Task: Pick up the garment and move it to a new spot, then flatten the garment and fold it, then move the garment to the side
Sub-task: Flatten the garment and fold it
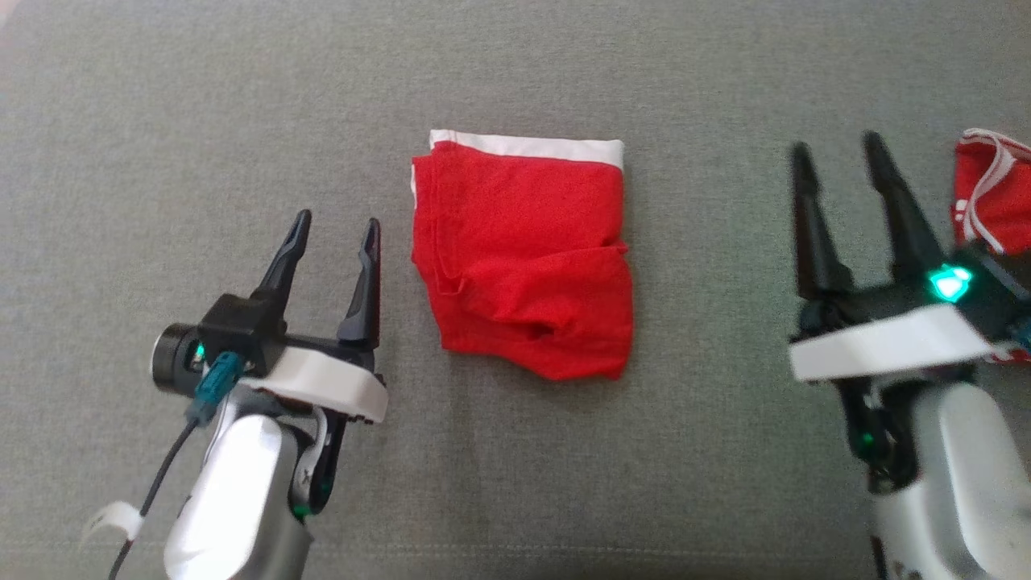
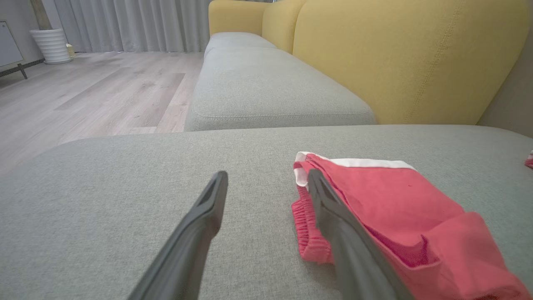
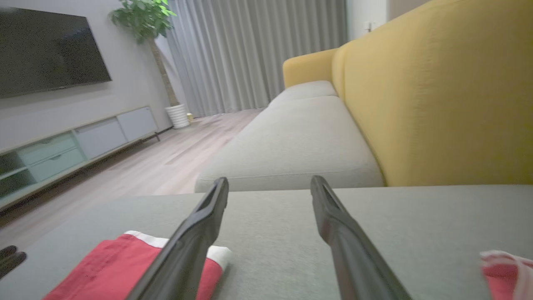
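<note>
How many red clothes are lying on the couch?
2. One folded red garment lies in the middle of the grey cushion. Another red-and-white piece sits at the far right edge, partly cut off, so more could lie beyond the picture.

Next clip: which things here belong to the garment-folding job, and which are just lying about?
Job: folded red garment, centre of the grey cushion; left gripper and right gripper, jaws open, one on either side of it.
Lying about: second garment, red and white, at the right edge; yellow backrest; plant pot; TV.
</note>
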Tool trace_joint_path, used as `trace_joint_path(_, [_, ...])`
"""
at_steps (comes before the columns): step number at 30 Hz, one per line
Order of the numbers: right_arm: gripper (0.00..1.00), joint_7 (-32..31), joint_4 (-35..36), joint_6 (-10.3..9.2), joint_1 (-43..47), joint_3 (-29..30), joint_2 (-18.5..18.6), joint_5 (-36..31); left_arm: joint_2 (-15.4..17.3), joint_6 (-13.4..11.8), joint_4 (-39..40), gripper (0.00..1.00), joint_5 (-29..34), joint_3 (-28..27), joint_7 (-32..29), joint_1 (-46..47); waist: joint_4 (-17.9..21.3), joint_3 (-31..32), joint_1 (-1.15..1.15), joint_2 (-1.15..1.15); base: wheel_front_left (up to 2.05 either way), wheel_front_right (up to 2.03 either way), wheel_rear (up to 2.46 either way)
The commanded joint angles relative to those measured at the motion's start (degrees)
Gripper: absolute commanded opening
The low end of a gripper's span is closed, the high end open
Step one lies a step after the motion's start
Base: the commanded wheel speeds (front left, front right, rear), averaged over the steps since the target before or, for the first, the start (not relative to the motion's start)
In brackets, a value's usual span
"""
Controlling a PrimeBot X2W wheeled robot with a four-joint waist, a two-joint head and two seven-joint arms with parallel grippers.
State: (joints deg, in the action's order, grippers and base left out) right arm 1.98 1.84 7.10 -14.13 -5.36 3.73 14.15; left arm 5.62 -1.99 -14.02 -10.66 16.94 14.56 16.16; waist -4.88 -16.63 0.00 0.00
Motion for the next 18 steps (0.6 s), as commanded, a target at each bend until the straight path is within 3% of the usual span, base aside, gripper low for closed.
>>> trace_joint_path(1, [1.0,0.03,3.77,0.39,1.42,0.88,-0.78,-1.56,1.65,-0.42,2.49,1.0,0.52,-2.39,0.44,-0.15,0.62,0.35,0.0,0.0,0.0,0.0,0.0])
trace_joint_path(18, [1.0,-1.63,8.76,0.39,14.05,5.62,-0.84,-4.33,4.61,-2.29,6.81,1.0,-0.75,-3.58,-1.94,-8.08,2.48,7.88,0.0,0.0,0.0,0.0,0.0])
